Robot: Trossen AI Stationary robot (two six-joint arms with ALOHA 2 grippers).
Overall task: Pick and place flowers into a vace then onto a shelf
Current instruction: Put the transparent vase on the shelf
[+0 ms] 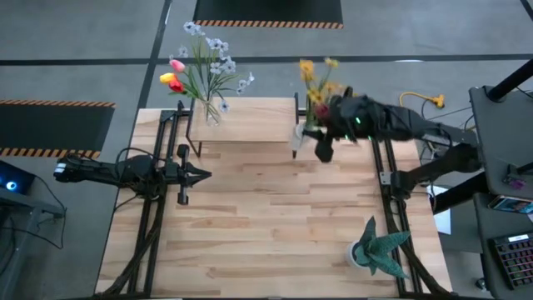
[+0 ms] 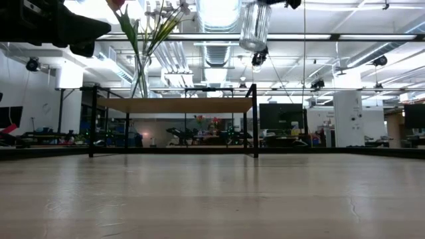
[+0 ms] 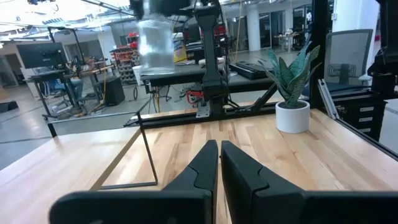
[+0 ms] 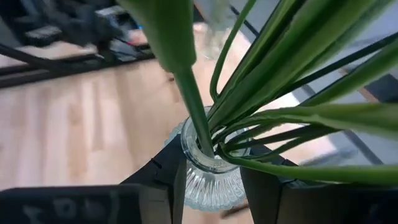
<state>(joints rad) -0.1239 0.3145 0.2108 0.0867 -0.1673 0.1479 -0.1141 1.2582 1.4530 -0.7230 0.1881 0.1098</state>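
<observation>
while a flower-filled vase [image 1: 211,112] stands on the shelf [image 1: 250,125], the right gripper [image 4: 208,180] clamps a second vase [image 4: 211,171] of stems.

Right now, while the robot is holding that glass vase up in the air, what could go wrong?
The right hand grips the ribbed glass vase high above the shelf, so a slip could drop and break it. The yellow flowers lean out to one side, which might tip the vase when it is set down. Another vase of tulips already stands on the shelf and could get bumped. The left hand waits above the table.
</observation>
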